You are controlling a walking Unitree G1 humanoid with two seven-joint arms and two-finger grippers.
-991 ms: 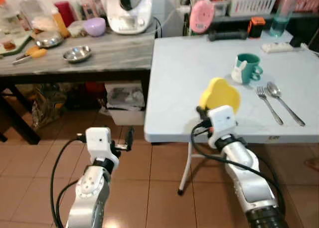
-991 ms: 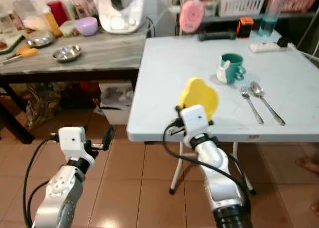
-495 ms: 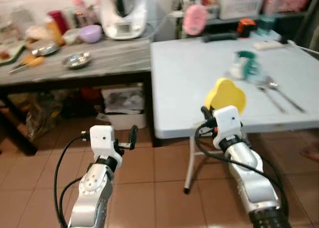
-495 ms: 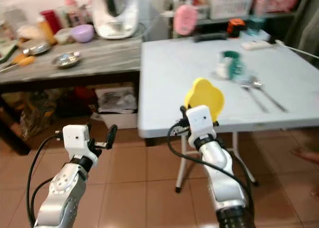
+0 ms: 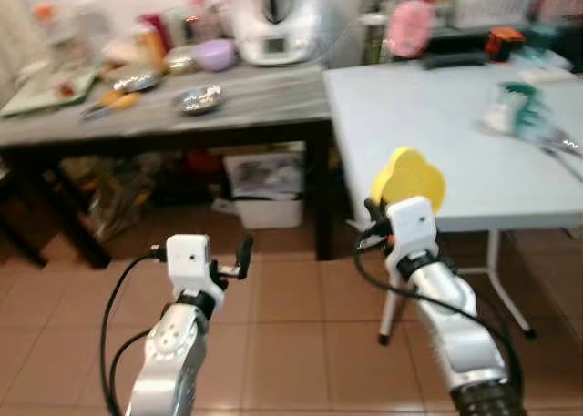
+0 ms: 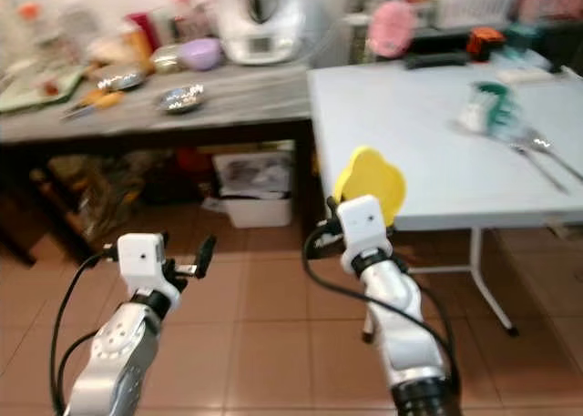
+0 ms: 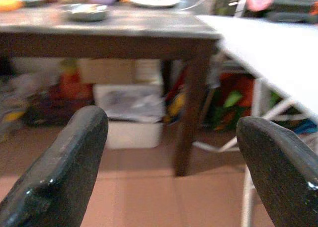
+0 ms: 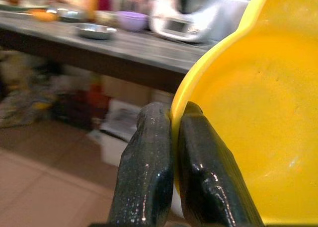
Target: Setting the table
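My right gripper [image 8: 166, 152] is shut on the rim of a yellow plate [image 5: 408, 177], which stands upright above my right wrist, in front of the white table [image 5: 428, 116]. On that table's far right sit a teal mug [image 5: 516, 106] and blurred cutlery [image 5: 560, 143]. My left gripper [image 7: 169, 152] is open and holds nothing, at about table height at the left; its fingers [image 7: 64, 162] frame the dark table's leg.
A dark grey-topped table [image 5: 164, 106] at the left carries a steel bowl [image 5: 199, 97], a purple bowl [image 5: 215, 54], a white kitchen appliance [image 5: 273, 20] and bottles. Boxes and bags sit beneath it. Brown tiles [image 5: 291, 343] lie ahead.
The whole view has shifted right and blurred, so the camera has turned left and backed off. The white table now lies further right. The plate stays in my right gripper.
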